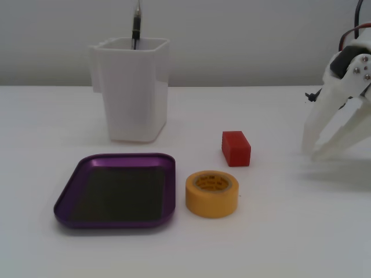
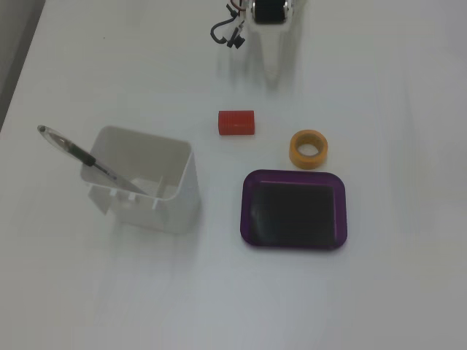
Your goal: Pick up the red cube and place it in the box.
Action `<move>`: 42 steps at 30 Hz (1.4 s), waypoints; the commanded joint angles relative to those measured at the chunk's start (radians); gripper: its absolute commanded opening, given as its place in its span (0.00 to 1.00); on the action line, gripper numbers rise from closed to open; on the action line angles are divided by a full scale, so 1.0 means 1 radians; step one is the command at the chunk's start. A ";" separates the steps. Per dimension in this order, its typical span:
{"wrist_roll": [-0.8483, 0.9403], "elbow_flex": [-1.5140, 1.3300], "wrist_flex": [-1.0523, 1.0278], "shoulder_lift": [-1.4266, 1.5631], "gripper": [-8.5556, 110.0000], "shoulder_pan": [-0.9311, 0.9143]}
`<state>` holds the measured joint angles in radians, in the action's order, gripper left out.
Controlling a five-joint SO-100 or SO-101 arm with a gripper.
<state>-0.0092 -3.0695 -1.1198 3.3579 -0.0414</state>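
Note:
The red cube [image 1: 236, 147] lies on the white table, a little behind and to the right of a yellow tape roll; it also shows in the other fixed view [image 2: 236, 122]. The box, a shallow purple tray [image 1: 65, 201] with a dark floor, lies empty at the front left; it also shows from above [image 2: 248, 188]. My white gripper [image 1: 311, 153] hangs at the right edge, fingertips down near the table, well to the right of the cube and holding nothing. Its fingers converge to nearly touching tips. From above the gripper [image 2: 272, 79] points towards the cube.
A yellow tape roll [image 1: 212, 194] [image 2: 309, 149] lies between the tray and the cube. A tall white container [image 1: 132, 92] with a pen [image 1: 136, 26] stands behind the tray [image 2: 146, 179]. Cables [image 2: 226, 33] hang beside the arm.

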 commanded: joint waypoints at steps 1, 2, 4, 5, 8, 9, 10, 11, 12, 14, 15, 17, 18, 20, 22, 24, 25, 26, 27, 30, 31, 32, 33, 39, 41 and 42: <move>0.005 -0.011 0.011 0.104 0.07 0.006; 0.003 -0.011 0.011 0.104 0.07 0.006; 0.003 -0.011 0.011 0.104 0.07 0.006; 0.003 -0.011 0.011 0.104 0.07 0.006; 0.003 -0.011 0.011 0.104 0.07 0.006; 0.003 -0.011 0.011 0.104 0.07 0.006; 0.003 -0.011 0.011 0.104 0.07 0.006; 0.003 -0.011 0.011 0.104 0.07 0.006; 0.003 -0.011 0.011 0.104 0.07 0.006; 0.003 -0.011 0.011 0.104 0.07 0.006; 0.003 -0.011 0.011 0.104 0.07 0.006; 0.003 -0.011 0.011 0.104 0.07 0.006; 0.003 -0.011 0.011 0.104 0.07 0.006; 0.003 -0.011 0.011 0.104 0.07 0.006; 0.003 -0.011 0.011 0.104 0.07 0.006; 0.003 -0.011 0.011 0.104 0.07 0.006; 0.003 -0.011 0.011 0.104 0.07 0.006; 0.003 -0.011 0.011 0.104 0.07 0.006; 0.003 -0.011 0.011 0.104 0.07 0.006; 0.003 -0.011 0.011 0.104 0.07 0.006; 0.003 -0.011 0.011 0.104 0.07 0.006; 0.003 -0.011 0.011 0.104 0.07 0.006; 0.003 -0.011 0.011 0.104 0.07 0.006; 0.005 0.000 0.011 0.104 0.07 0.006; 0.002 0.044 0.011 0.104 0.07 0.005; 0.002 0.075 0.009 0.104 0.07 0.005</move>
<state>-0.0092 -3.0542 -1.1198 3.3579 -0.0414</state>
